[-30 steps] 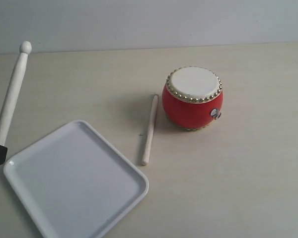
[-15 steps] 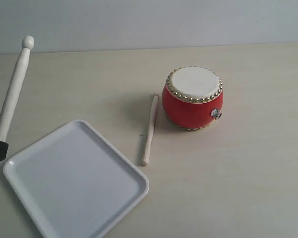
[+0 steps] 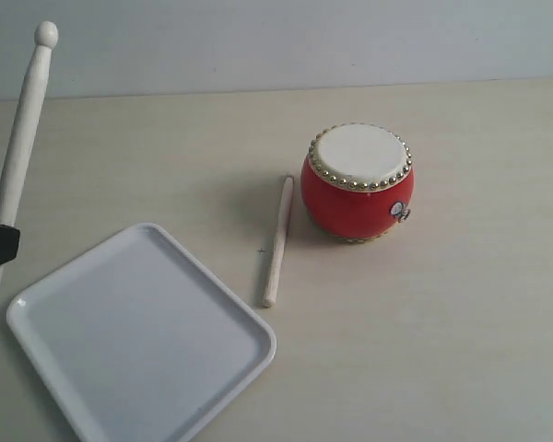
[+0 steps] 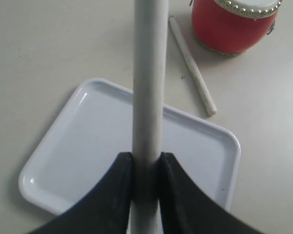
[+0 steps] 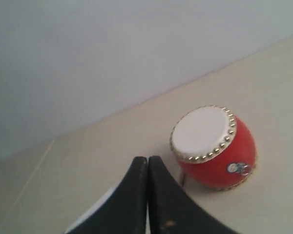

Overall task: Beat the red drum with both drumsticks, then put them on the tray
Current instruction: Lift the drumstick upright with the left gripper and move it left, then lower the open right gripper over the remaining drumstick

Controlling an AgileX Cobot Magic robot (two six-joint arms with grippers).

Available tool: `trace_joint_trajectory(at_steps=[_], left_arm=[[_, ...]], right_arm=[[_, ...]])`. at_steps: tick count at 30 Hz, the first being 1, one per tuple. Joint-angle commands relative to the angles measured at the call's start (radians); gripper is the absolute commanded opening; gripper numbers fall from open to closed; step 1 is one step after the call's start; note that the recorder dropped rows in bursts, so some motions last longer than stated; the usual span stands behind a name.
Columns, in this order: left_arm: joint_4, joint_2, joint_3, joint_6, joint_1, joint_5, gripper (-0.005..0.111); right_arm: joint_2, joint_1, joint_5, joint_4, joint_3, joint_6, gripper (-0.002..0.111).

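Observation:
The red drum (image 3: 358, 182) stands upright on the table right of centre, its cream skin ringed with gold studs; it also shows as the drum (image 4: 234, 24) and the drum (image 5: 214, 147). One drumstick (image 3: 278, 241) lies flat just left of it, touching nothing. My left gripper (image 4: 146, 163) is shut on the other drumstick (image 3: 20, 129), which stands steeply at the far left edge above the white tray (image 3: 138, 336). My right gripper (image 5: 147, 161) is shut with nothing in it, hanging above the table away from the drum, out of the exterior view.
The pale table runs back to a plain grey wall (image 3: 276, 37). The tray (image 4: 122, 146) takes up the front left corner. A tiny dark mark (image 3: 261, 250) sits on the table beside the lying stick.
The held drumstick has risen at the far left; its tip now reaches up in front of the wall. The left gripper rose with it. Drum, tray and lying stick are unmoved.

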Motion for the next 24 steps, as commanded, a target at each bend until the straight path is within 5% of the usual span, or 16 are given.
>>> trace_joint_trajectory(at_steps=[1, 9, 13, 21, 24], left_arm=[[0.007, 0.002, 0.002, 0.0, -0.003, -0.037, 0.0], [0.007, 0.002, 0.002, -0.002, -0.003, -0.06, 0.0], [0.007, 0.002, 0.002, -0.005, -0.003, -0.077, 0.0], [0.007, 0.01, 0.002, -0.005, -0.003, -0.114, 0.0], [0.007, 0.027, 0.002, -0.005, -0.003, -0.117, 0.0]], right_arm=[[0.254, 0.002, 0.266, 0.146, -0.172, -0.323, 0.0], [0.563, 0.057, 0.36, 0.001, -0.349, -0.271, 0.0], [0.674, 0.224, 0.302, -0.074, -0.379, -0.215, 0.0], [0.979, 0.563, 0.139, -0.604, -0.472, 0.262, 0.0], [1.086, 0.632, 0.117, -0.6, -0.539, 0.285, 0.0]])
